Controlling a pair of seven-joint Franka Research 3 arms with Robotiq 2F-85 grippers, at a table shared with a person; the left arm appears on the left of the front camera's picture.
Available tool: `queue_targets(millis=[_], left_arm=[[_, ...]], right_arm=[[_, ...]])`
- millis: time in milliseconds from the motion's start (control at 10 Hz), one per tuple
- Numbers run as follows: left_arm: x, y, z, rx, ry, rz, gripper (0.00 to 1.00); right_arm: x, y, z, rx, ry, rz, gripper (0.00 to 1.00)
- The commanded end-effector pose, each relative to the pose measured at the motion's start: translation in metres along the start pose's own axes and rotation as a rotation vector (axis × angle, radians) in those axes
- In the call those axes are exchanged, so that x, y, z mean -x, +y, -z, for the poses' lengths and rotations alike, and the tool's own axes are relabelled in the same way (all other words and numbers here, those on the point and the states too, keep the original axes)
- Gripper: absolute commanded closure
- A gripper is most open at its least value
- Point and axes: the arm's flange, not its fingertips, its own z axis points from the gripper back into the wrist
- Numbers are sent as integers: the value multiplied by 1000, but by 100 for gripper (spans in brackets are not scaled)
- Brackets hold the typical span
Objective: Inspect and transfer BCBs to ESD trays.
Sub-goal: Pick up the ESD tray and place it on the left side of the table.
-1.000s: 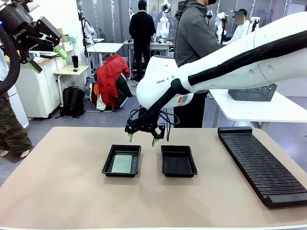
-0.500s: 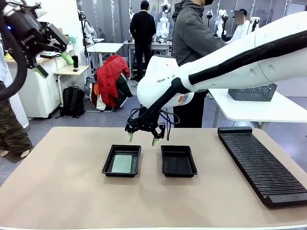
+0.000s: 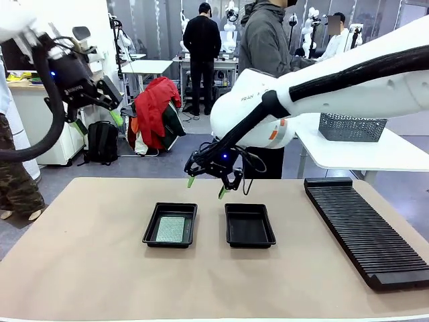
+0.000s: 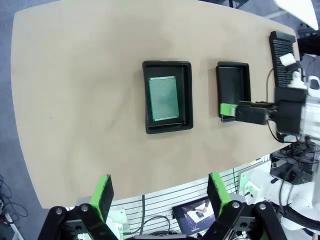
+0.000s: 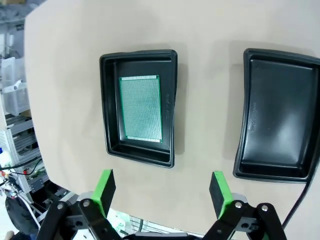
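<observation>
The right gripper [image 3: 206,187] hangs at the centre of the front view, above the table [image 3: 87,268] and just behind the gap between two black trays. Its green-tipped fingers are spread wide with nothing between them. The left gripper [image 4: 159,179] is raised high in the upper left of the front view, well away from the table, and its own camera looks down on the whole tabletop from there. Its fingers are also spread wide and empty.

One BCB [image 3: 170,229] lies flat on the floor of the left tray [image 3: 149,229], just left of centre in the front view. In the right wrist view its green face has a fine dotted grid, and it sits nearer the tray's left wall than its right (a dark strip of floor shows along that right side). The right tray [image 3: 249,227] sits just beside the left one, apart from it, and shows a plain black floor.

A long ribbed black rack [image 3: 365,228] runs along the right side of the table. A person [image 3: 268,47] in a grey hooded top stands beyond the far edge, at the upper middle.
</observation>
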Motion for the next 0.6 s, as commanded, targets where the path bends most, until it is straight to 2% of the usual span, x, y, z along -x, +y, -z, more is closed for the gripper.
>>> queue_targets(millis=[0,500], left_arm=[[-2,-8,26,-58,-20,-23,0],[-13,-19,101,-170,-1,-47,0]], right_arm=[[17,-26,-6,-88,1,-15,0],[25,-65,-19,-189,13,-12,0]])
